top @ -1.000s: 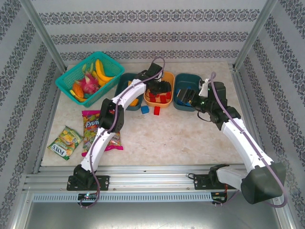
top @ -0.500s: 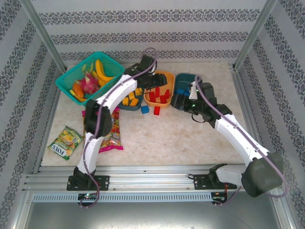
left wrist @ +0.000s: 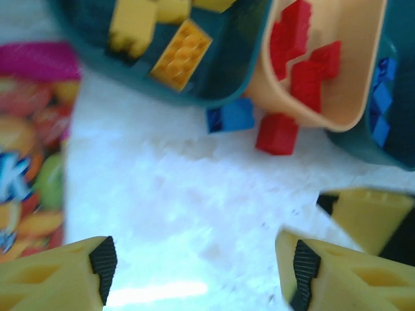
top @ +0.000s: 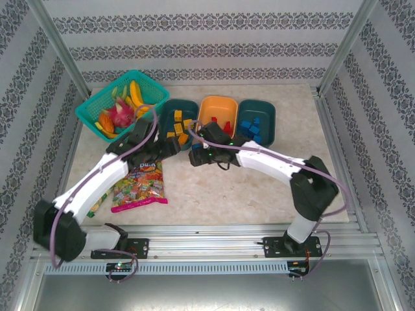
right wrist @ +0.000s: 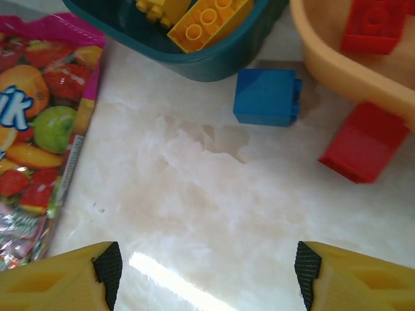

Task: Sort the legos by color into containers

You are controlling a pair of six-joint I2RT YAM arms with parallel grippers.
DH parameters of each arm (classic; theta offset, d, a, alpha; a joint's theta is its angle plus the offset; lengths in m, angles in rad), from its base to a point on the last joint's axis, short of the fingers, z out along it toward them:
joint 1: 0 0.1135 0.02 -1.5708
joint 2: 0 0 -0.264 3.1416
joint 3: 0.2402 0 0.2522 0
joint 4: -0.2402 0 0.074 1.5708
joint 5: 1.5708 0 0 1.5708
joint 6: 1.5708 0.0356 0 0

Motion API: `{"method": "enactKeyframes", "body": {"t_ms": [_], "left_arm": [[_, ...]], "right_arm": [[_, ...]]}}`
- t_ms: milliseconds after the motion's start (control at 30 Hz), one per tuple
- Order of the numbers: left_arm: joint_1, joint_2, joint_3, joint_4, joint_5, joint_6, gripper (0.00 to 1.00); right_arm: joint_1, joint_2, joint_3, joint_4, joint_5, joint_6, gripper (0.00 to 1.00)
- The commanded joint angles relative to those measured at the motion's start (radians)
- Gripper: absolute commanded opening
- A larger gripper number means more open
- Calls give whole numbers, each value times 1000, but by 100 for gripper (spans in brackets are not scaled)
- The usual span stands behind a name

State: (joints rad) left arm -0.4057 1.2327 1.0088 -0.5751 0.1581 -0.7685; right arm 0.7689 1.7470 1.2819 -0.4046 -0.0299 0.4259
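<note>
While our left gripper [left wrist: 202, 269] and right gripper [right wrist: 207, 269] gaped wide and empty, a blue brick [right wrist: 267, 97] lay beside the teal tray [right wrist: 220, 61].

The orange tray [left wrist: 337, 110] holds red bricks [left wrist: 305, 58]. Just left of it, a dark teal tray [left wrist: 214, 91] carries yellow bricks [left wrist: 175, 58]. At its right, a second teal tray [left wrist: 363, 139] shows blue bricks [left wrist: 382, 97]. A loose blue brick [left wrist: 231, 116] and a loose red brick [left wrist: 277, 133] lie on the pale tabletop [left wrist: 181, 194] just beside the orange tray's lower left corner. Far to its left is a candy bag [left wrist: 32, 142]. Below it, the left hand [left wrist: 204, 265] is spread wide, with nothing between its fingers.
</note>
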Motion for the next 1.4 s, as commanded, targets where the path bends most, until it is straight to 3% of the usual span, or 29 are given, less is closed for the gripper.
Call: {"method": "enactKeyframes", "body": {"t_ms": [0,133,300,1033,1167,1367], "left_arm": [[0,-184,-101,-16,-58,-45,79],[1,-355,-189,-81,-78,-76,80],[1,-437,-202,-146,-84,-92,80],[1,-457,-171,-138,-10,-45,80],[1,-457,-170,-134,-8,-45,80],[1,-451,-170,-126,-6,-45,80]], "right_arm": [[34,81,90,-31,109,-22,74],[46,193,187,-83,186,17,74],[45,278,240,-97,228,26,76],[-23,475,412,-107,213,-1,71],[-34,492,425,-111,205,8,67],[-37,504,442,-114,183,6,52]]}}
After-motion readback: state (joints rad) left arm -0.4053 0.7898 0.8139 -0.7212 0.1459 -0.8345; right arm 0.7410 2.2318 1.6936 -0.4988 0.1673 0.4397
